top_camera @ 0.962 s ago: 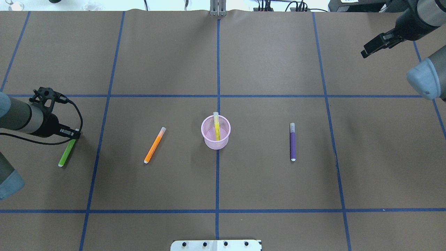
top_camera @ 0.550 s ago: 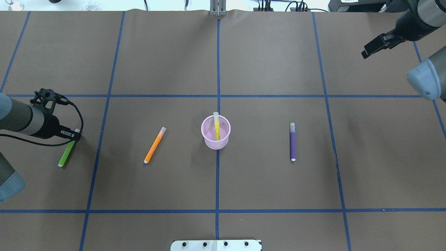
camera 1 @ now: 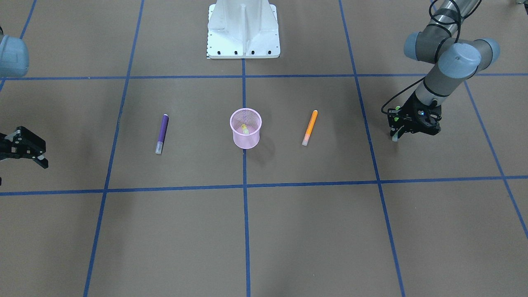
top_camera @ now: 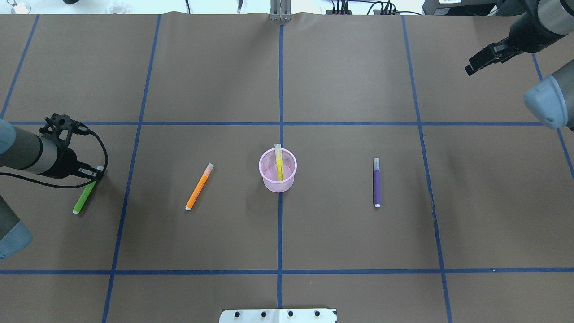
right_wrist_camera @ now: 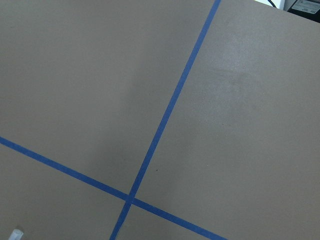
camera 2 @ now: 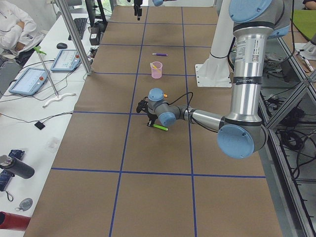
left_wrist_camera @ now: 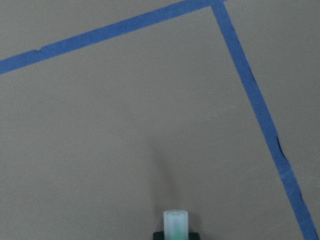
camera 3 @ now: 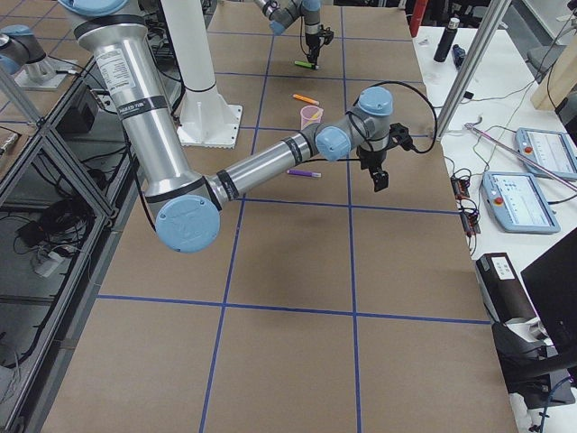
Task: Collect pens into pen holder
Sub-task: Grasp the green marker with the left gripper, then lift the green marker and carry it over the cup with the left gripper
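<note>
My left gripper [top_camera: 97,173] is shut on the cap end of the green pen [top_camera: 84,198], at the table's left. The pen slants down toward the table, and its pale cap shows in the left wrist view [left_wrist_camera: 175,224]. The pink mesh pen holder [top_camera: 269,183] stands upright at the centre with a yellow pen [top_camera: 279,164] in it. The orange pen [top_camera: 198,187] lies left of the holder and the purple pen [top_camera: 376,184] lies right of it. My right gripper [top_camera: 471,67] is open and empty, raised at the far right. It also shows in the front-facing view [camera 1: 41,156].
Blue tape lines [top_camera: 280,272] divide the brown table cover into squares. The robot's white base plate [camera 1: 242,29] sits at the table's near edge in the middle. A side bench with tablets [camera 2: 34,79] runs along the operators' side.
My left wrist has barely moved. The green pen's free end has shifted a little left and up. The right arm has barely moved.
</note>
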Controlling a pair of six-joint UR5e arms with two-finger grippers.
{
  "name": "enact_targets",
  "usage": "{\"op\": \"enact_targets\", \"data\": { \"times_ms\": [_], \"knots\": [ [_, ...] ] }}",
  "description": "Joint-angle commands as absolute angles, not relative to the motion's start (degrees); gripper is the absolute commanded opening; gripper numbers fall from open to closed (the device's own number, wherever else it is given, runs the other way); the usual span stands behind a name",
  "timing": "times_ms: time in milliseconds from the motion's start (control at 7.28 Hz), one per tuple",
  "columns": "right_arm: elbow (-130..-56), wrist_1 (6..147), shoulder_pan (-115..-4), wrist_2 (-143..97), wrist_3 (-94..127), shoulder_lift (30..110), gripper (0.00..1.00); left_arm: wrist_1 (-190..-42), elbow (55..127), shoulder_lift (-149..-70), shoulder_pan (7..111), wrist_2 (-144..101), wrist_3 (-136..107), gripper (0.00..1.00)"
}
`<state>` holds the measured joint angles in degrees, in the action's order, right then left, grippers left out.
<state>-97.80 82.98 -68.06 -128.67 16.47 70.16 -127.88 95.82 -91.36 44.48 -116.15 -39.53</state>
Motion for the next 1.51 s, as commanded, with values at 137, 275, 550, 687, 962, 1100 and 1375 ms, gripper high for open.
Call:
{"op": "enact_targets", "data": {
  "times_ms": [137,275,550,687,962,1100,1375],
  "knots": [
    [-97.7,82.9,-68.7,-128.7,14.1,71.6,1.0,-128.6,104.3,-92.5,45.4,-116.0,-39.0,0.0],
    [-97.8,82.9,-68.7,-128.6,13.7,72.0,1.0,-130.2,105.5,-96.6,45.8,-115.9,-39.2,0.0],
    [-97.8,82.8,-68.7,-128.4,13.7,71.8,1.0,-136.4,105.3,-102.5,45.4,-112.8,-40.1,0.0],
    [-97.8,82.8,-68.7,-128.3,13.7,71.8,1.0,-142.1,104.2,-105.8,45.3,-112.2,-44.3,0.0],
    [-97.8,82.8,-68.7,-128.2,14.1,71.6,1.0,-152.8,102.8,-109.8,43.1,-104.6,-45.4,0.0],
    [-97.9,82.6,-68.7,-128.2,14.3,71.5,1.0,-157.6,100.8,-112.7,39.8,-99.2,-45.4,0.0],
    [-97.9,82.6,-68.7,-128.1,14.4,71.5,1.0,-169.2,93.2,-117.9,30.6,-85.9,-45.3,0.0]
  ]
}}
